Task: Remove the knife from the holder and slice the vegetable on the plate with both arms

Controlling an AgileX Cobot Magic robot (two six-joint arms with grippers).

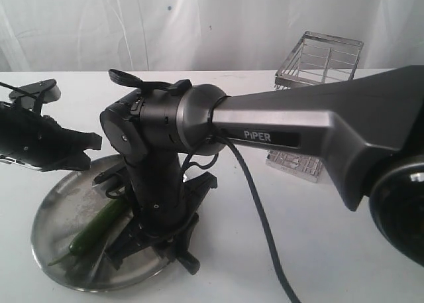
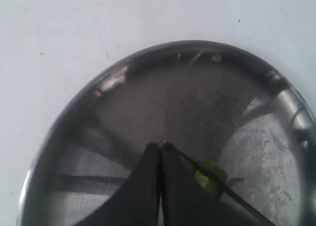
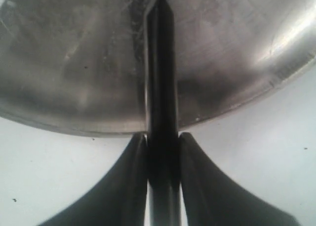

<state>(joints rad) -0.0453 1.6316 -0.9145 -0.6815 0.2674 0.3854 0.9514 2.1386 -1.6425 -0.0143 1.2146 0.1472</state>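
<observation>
The right hand [image 3: 163,142] clamps the black-handled dark knife [image 3: 161,63] over the round steel plate's [image 1: 50,217] near rim; the left hand [image 2: 160,149], closed, is clear of the green chili pepper [image 1: 99,227].

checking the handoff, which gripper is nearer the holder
Right. The right gripper is over the plate, on the side toward the holder; the left gripper is farther away.

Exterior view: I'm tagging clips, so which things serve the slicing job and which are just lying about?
Job: knife, gripped in the right hand; vegetable; plate; holder; left hand.
Just there: table, white curtain, black cable.
</observation>
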